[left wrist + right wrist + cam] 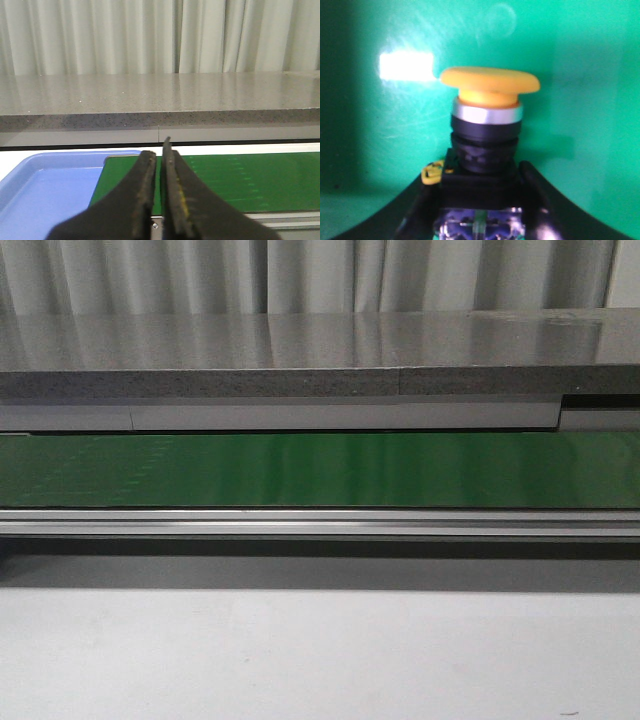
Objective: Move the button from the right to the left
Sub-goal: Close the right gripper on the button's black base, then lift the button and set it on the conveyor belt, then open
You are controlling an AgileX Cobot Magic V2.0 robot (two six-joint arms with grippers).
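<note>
Currently the button (487, 125) is clamped by the right pincer (482, 200) over the green belt (580, 75); left pincer (159, 200) is closed, empty, nr the blue tray (40, 195). Grip should be kept firm & level during transfer.

A close view of the button (482, 125): a wide orange-yellow cap over a silver ring and black collar, on a black boxy body. The right gripper (481, 210) clasps the body, one dark finger on each side. A glossy green surface (590, 60) fills the background, with a bright glare patch at upper left.
</note>
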